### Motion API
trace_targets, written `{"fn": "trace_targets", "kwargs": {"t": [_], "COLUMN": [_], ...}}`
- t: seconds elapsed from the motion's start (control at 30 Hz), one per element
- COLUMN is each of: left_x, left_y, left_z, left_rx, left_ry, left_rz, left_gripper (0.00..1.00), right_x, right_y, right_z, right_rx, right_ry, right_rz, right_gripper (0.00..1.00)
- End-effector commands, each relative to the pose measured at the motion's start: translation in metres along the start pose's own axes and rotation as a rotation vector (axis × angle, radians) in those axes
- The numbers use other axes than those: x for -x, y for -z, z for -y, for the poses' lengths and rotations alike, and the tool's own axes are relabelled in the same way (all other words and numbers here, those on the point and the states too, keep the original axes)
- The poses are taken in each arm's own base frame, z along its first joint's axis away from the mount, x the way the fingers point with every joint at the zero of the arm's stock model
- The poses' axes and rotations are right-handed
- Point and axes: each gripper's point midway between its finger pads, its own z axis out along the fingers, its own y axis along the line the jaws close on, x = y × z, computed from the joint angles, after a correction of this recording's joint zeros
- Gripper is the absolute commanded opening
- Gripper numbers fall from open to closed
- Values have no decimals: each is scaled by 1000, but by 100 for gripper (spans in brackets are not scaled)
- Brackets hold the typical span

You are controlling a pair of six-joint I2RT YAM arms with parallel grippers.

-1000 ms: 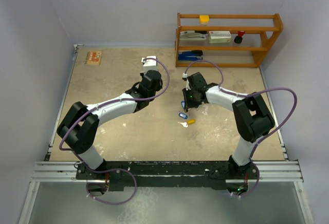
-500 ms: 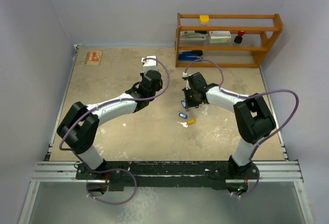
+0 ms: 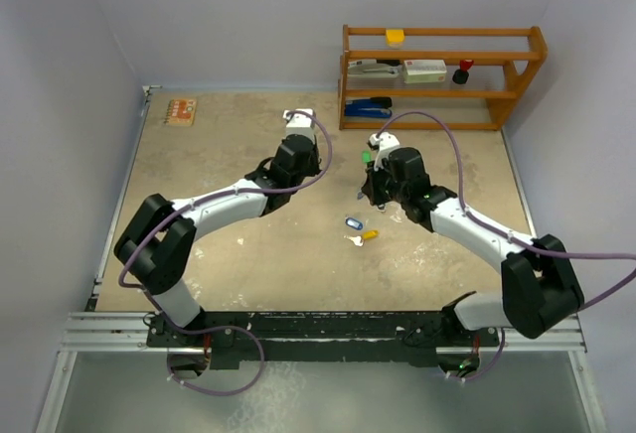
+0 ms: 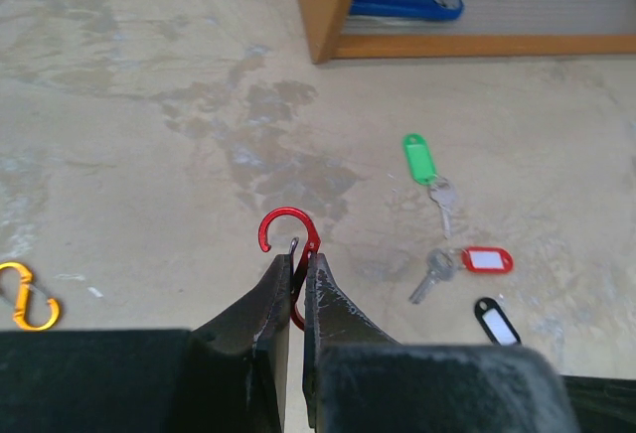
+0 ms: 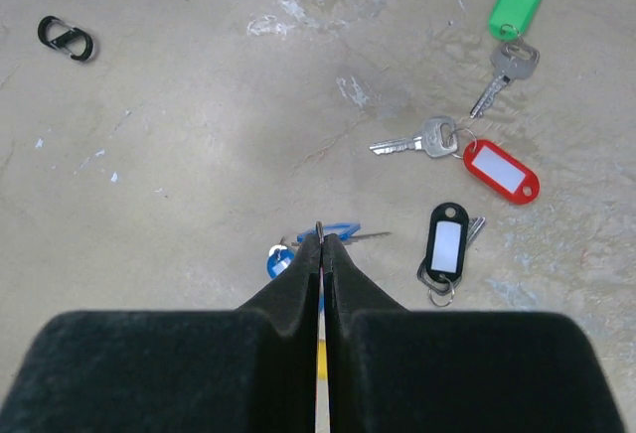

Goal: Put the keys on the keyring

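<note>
The keyring, a red carabiner [image 4: 288,239], sticks up from my left gripper [image 4: 295,254], which is shut on its lower half; its hook end stands open. My right gripper [image 5: 320,239] is shut on the small ring of a blue-tagged key [image 5: 336,230], held above the floor. Below it lie another blue-tagged key [image 3: 352,222] and a yellow-tagged key [image 3: 366,235]. Further keys lie on the floor: a green-tagged one [image 5: 517,1], a red-tagged one [image 5: 500,170] and a black-tagged one [image 5: 447,239].
A wooden shelf [image 3: 442,75] with a blue stapler [image 4: 402,1] stands at the back right. A black figure-8 clip [image 5: 67,38] and an orange one [image 4: 28,296] lie on the floor. An orange card [image 3: 181,111] sits at the back left.
My right gripper has shut on the blue-tagged key's ring and lifted it off the floor, the arm swinging right. The left arm edged slightly to the right with the carabiner.
</note>
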Motion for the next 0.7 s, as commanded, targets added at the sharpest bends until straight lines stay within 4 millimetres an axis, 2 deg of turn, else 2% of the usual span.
{"fn": "trace_targets", "kwargs": {"t": [0.0,0.23,0.37,0.67], "left_x": [13,7,3,-4], "left_y": [-3,-5,-4,-2], "left_z": [47,64,75,94], "left_rx": [-203,-261,-307,-375], "left_ry": [6,-14,-41,-77], "left_rz": [2,-26,-44,-75], "left_gripper": [0,0,0,0], "right_x": [25,41,48,49], "right_y": [6,16,14,7], "right_z": [-12,-30,-26,-25], "right_rx": [62,158,139,151], "right_ry": [58,83,102,195], "right_rz": [127,215,240,328], "right_gripper": [0,0,0,0]}}
